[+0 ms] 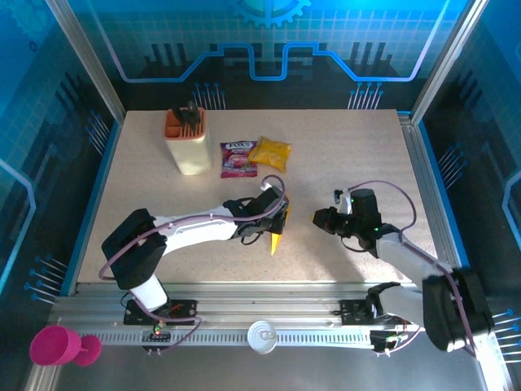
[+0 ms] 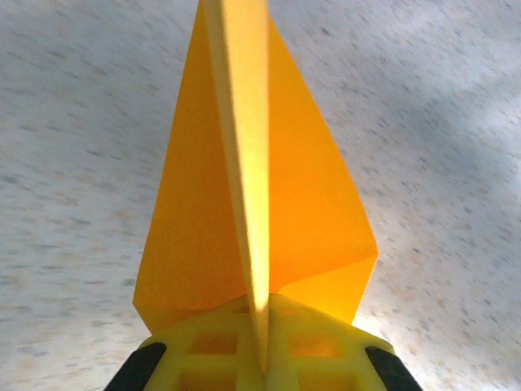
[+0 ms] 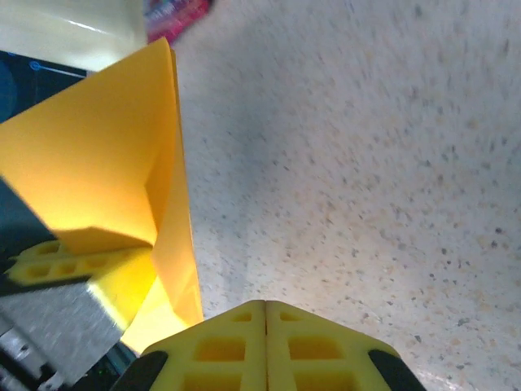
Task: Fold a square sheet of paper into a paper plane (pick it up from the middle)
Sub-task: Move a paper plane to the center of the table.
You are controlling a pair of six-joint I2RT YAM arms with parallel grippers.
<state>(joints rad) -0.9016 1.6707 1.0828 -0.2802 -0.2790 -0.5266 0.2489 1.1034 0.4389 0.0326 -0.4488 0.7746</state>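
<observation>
Paper plane [image 2: 309,212] dart-shaped, centre crease and wings formed; left gripper [image 2: 260,346] clamped on crease; right gripper [image 3: 266,326] closed, empty, just beside. Folding apparently near complete.

On my feed the left arm [image 1: 195,228] and right arm [image 1: 407,252] match: white tube links between bulky black joint housings, each with a thin purple cable [image 1: 378,182] looping loosely alongside. Up close, both sets of jaws are bright yellow moulded plastic with square grid pockets and rounded black corner pieces.
</observation>
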